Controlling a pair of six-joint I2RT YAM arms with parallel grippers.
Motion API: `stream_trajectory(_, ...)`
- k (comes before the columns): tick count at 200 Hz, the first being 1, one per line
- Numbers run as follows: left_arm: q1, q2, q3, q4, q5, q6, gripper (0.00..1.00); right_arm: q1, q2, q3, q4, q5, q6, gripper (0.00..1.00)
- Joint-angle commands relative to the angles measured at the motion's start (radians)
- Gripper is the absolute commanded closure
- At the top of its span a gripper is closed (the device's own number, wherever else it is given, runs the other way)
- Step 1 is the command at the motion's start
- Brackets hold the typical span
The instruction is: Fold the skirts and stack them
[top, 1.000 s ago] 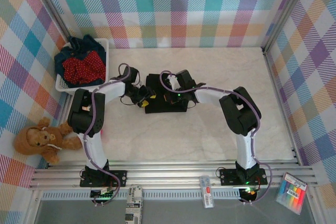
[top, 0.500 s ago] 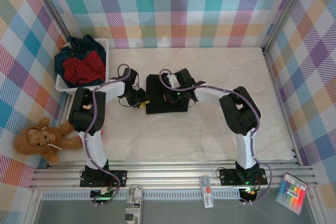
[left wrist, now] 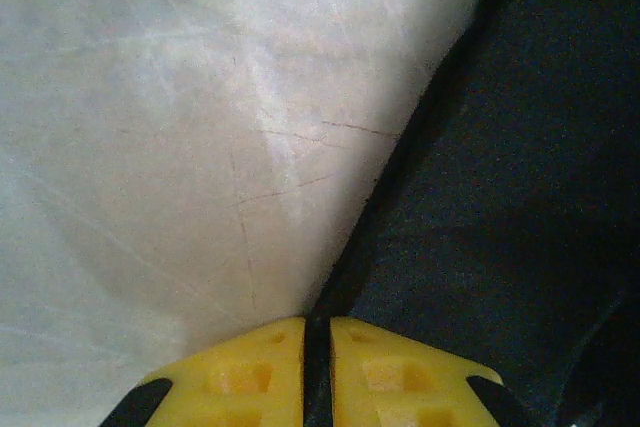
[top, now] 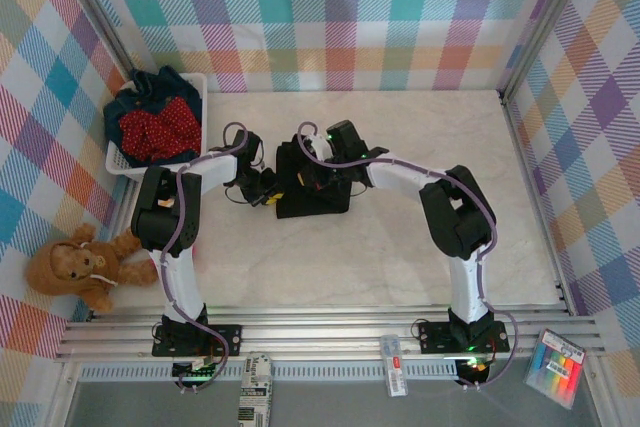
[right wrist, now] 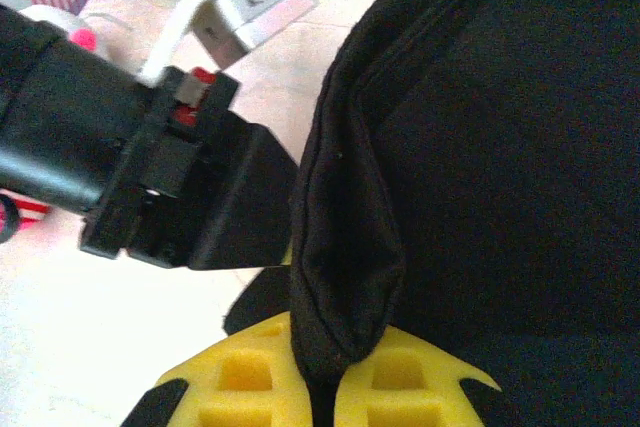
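Black skirt point(top: 318, 202) is seen folded into a near-square at mid-frame on the desk point(top: 430, 147), long axis unclear. Its upper fold is pinched by the right end effector point(right wrist: 322, 372), its left edge by the closed left end effector point(left wrist: 317, 357).

black skirt point(right wrist: 500, 147): matt, soft woven cloth with a stitched hem, at the right hand point(right wrist: 322, 357)
fingers point(left wrist: 390, 372): yellow plastic, smooth, dull, with moulded recesses
desk point(left wrist: 150, 97): hard, smooth, pale marbled top beside the left hand point(left wrist: 317, 337); faint sheen, fine scratches
basket point(top: 198, 87): white plastic mesh
toy bear point(top: 75, 267): brown fuzzy plush
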Motion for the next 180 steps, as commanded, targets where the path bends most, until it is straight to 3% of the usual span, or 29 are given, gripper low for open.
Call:
stream_trajectory(1,-0.012,0.027,-0.012,0.011,0.017,0.000,0.85,0.020,0.056,0.031,0.028,-0.074,0.029,1.00)
stream_trajectory(56,-0.011,0.027,-0.006,0.009,0.021,-0.004,0.83,0.030,0.137,0.061,0.013,-0.026,0.102,0.96)
stream_trajectory(105,0.051,-0.099,-0.016,-0.068,-0.056,0.048,0.68,0.027,-0.002,0.013,-0.084,-0.100,0.020,0.70)
stream_trajectory(128,0.058,-0.163,-0.002,-0.130,-0.106,0.091,0.65,0.019,-0.056,0.020,-0.183,-0.230,-0.041,0.56)
stream_trajectory(143,0.058,-0.201,-0.007,-0.135,-0.111,0.095,0.65,0.000,-0.092,0.003,-0.175,-0.223,-0.022,0.51)
stream_trajectory(155,0.057,-0.231,-0.033,-0.088,-0.084,0.075,0.65,-0.023,-0.116,-0.018,-0.139,-0.164,0.016,0.53)
stream_trajectory(170,0.055,-0.253,-0.070,0.006,-0.020,0.023,0.63,-0.066,-0.114,-0.020,-0.114,-0.090,0.068,0.75)
stream_trajectory(180,0.043,-0.256,-0.081,0.058,0.016,-0.008,0.63,-0.095,-0.095,-0.001,-0.111,-0.064,0.097,0.84)
